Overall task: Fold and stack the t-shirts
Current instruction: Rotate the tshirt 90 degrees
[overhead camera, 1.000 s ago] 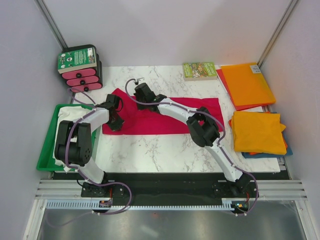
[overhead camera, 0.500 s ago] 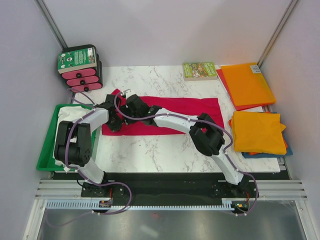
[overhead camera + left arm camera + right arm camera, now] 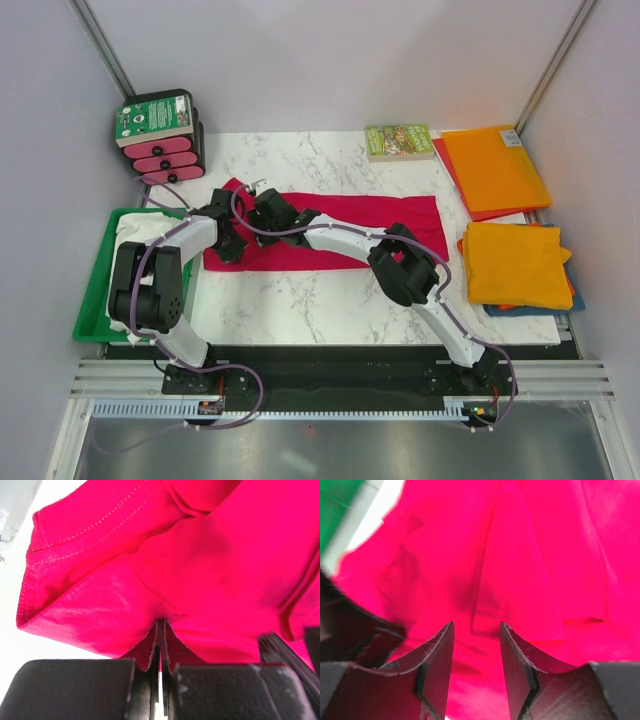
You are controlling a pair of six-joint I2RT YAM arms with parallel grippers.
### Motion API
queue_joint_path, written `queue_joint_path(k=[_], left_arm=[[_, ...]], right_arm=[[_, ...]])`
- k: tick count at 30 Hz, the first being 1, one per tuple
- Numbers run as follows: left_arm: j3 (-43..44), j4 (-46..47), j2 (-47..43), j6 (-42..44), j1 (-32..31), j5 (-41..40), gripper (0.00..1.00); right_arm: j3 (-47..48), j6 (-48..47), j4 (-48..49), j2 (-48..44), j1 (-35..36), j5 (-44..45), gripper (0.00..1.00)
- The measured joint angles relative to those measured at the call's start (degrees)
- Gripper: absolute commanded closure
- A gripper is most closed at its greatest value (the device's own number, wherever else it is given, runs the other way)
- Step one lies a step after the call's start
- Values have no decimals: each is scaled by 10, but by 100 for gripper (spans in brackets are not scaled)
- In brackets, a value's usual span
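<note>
The crimson red t-shirt [image 3: 345, 235] lies spread as a long band across the middle of the marble table. My left gripper [image 3: 231, 242] is at its left end, shut on a pinched fold of the red cloth [image 3: 161, 626]. My right gripper [image 3: 256, 210] is open just above the red shirt [image 3: 520, 570], close beside the left gripper, with nothing between its fingers [image 3: 437, 650]. A white t-shirt [image 3: 135, 232] lies in the green tray [image 3: 92, 300]. An orange t-shirt [image 3: 495, 168] lies flat at the back right, and a folded orange one [image 3: 515, 262] is at the right.
A green-covered book [image 3: 398, 140] lies at the back of the table. A black box with pink and green packs [image 3: 160, 135] stands at the back left. Grey walls enclose the table on three sides. Something blue [image 3: 530, 310] shows under the folded orange shirt.
My right arm has swung left, bringing its gripper down beside the left gripper at the shirt's left end. The left gripper has stayed on the cloth.
</note>
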Motion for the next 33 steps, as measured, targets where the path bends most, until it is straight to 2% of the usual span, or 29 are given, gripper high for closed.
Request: queue_joint_path(k=[5,20,27,33], left_arm=[[0,0,0,0,0,0,98],[0,0,0,0,0,0,98],[0,0,0,0,0,0,98],[0,0,0,0,0,0,98]], right_arm=[[1,-6,-14,17,0,9,57],[2,2,-8,18,0,73,100],[10,8,-10,18,-8,111,100],[56,10,-19,18,-31,139,100]])
